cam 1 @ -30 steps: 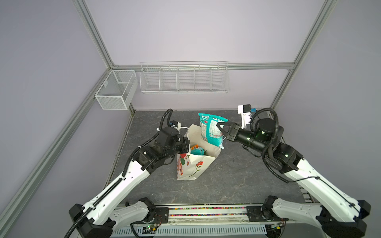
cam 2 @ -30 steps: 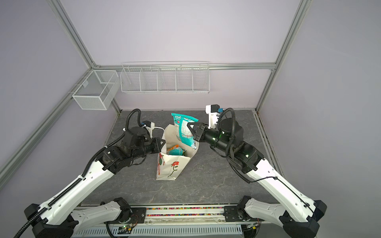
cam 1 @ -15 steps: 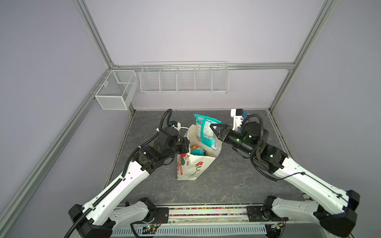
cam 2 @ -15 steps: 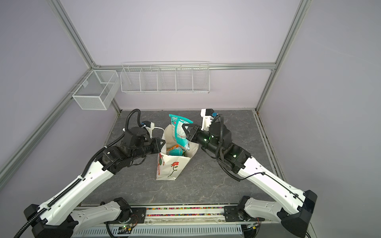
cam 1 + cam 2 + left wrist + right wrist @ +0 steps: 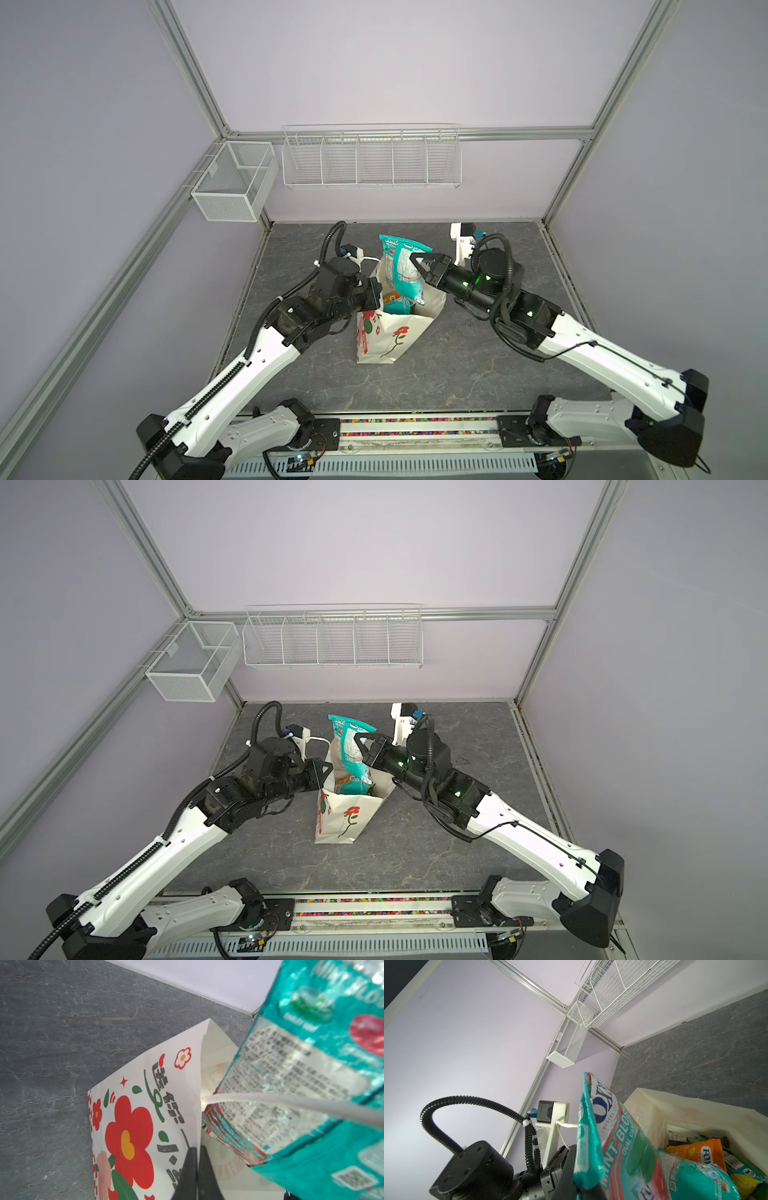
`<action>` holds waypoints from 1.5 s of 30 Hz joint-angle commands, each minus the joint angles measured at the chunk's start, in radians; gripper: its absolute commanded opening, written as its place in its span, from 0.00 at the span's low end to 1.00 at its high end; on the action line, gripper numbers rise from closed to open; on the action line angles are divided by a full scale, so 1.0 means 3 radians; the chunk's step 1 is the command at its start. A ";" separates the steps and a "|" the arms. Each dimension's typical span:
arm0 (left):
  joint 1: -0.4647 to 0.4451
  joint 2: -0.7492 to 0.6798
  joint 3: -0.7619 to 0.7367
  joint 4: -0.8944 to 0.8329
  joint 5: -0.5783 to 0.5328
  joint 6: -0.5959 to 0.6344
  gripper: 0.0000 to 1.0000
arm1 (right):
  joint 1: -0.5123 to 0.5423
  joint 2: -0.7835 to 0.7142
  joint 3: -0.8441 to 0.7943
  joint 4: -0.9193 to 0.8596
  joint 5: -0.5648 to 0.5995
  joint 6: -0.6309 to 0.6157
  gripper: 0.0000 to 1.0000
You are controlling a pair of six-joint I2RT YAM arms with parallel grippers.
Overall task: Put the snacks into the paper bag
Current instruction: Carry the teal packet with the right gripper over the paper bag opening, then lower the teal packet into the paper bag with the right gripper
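Teal bag (image 5: 400,268), pinched by right end effector (image 5: 414,259), dips into paper bag (image 5: 388,338); left end effector (image 5: 376,292) clamps its rim.

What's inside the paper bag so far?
An orange packet, a teal packet, a dark bar and a yellow-green packet show; the held teal bag hangs at the paper bag mouth. Anything beneath them is covered.

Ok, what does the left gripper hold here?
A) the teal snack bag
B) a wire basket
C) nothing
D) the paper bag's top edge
D: in the left wrist view the left gripper is shut on the paper bag at its top edge; the right gripper holds the teal bag.
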 commanded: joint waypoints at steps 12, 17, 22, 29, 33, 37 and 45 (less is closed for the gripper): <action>-0.0022 -0.0140 -0.0041 0.0192 -0.0041 -0.0056 0.00 | 0.0140 -0.0038 -0.0262 0.0349 0.0400 0.0264 0.07; -0.0022 -0.0145 -0.0052 0.0192 -0.0038 -0.0061 0.00 | 0.0159 -0.0015 -0.0283 0.0336 0.0426 0.0266 0.07; -0.0022 -0.0164 -0.0056 0.0187 -0.0041 -0.0063 0.00 | 0.0172 0.0000 -0.0297 0.0342 0.0489 0.0303 0.07; -0.0021 -0.0182 -0.0059 0.0171 -0.0050 -0.0065 0.00 | 0.0190 0.0011 -0.0326 0.0404 0.0533 0.0359 0.07; -0.0022 -0.0184 -0.0069 0.0178 -0.0053 -0.0063 0.00 | 0.0193 0.0009 -0.0362 0.0469 0.0552 0.0414 0.07; -0.0022 -0.0196 -0.0071 0.0177 -0.0063 -0.0061 0.00 | 0.0208 0.0013 -0.0509 0.0789 0.0544 0.0503 0.07; -0.0022 -0.0214 -0.0068 0.0157 -0.0098 -0.0059 0.00 | 0.0225 0.0139 -0.0554 0.1077 0.0374 0.0602 0.07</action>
